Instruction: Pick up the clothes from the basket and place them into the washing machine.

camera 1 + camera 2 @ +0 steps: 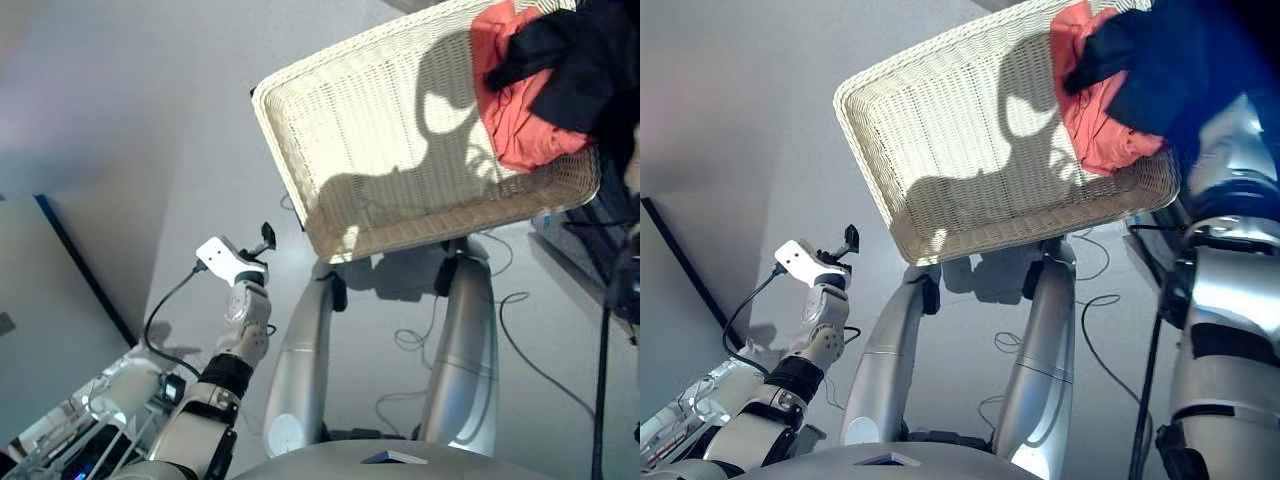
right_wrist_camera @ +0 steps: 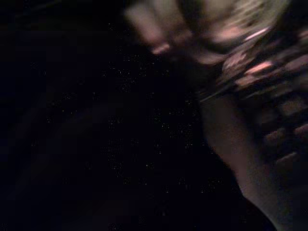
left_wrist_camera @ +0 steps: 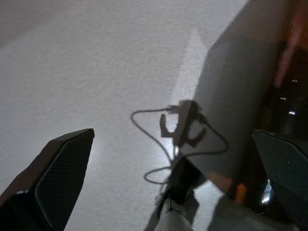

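The cream wicker basket fills the upper middle of the eye views, tilted in the picture. At its right end lies a coral-red garment, and a dark navy garment is draped over it. My right arm rises into that dark cloth, which hides its gripper; the right wrist view is almost all dark fabric with a blur of wicker at one corner. My left gripper is open and holds nothing, over bare floor left of the basket. The washing machine is out of view.
Loose cables trail across the grey floor below the basket. A black cable hangs at the right edge. A grey panel with a dark edge lies at the lower left.
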